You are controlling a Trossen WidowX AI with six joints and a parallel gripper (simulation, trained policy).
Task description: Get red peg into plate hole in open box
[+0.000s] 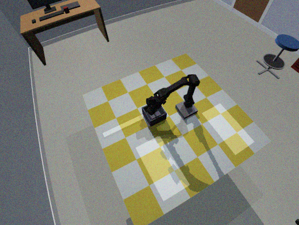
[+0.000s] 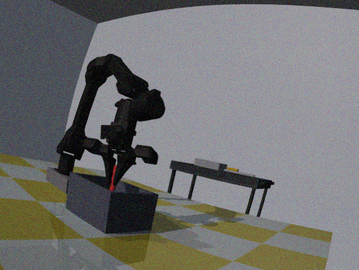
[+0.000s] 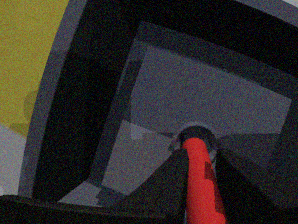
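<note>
My gripper (image 2: 113, 184) (image 3: 201, 158) is shut on the red peg (image 2: 113, 175) (image 3: 202, 187), with its fingertips at the opening of the dark grey box (image 1: 157, 121) (image 2: 88, 201) (image 3: 42, 120). The peg points down and leans slightly in the exterior view, where the box wall hides its lower end. In the wrist view its tip overlaps the near part of the dark round hole (image 3: 194, 131) in the grey plate (image 3: 205, 85) on the box bottom. The gap between tip and hole cannot be told. In the top view the arm hides the peg.
The box walls stand around the fingers. The arm's base (image 1: 186, 110) stands beside the box on the yellow and white checkered mat (image 1: 128, 180) (image 2: 201, 248). A wooden desk (image 1: 60, 15), a blue stool (image 1: 287, 42) and a dark table (image 2: 219, 176) stand farther off.
</note>
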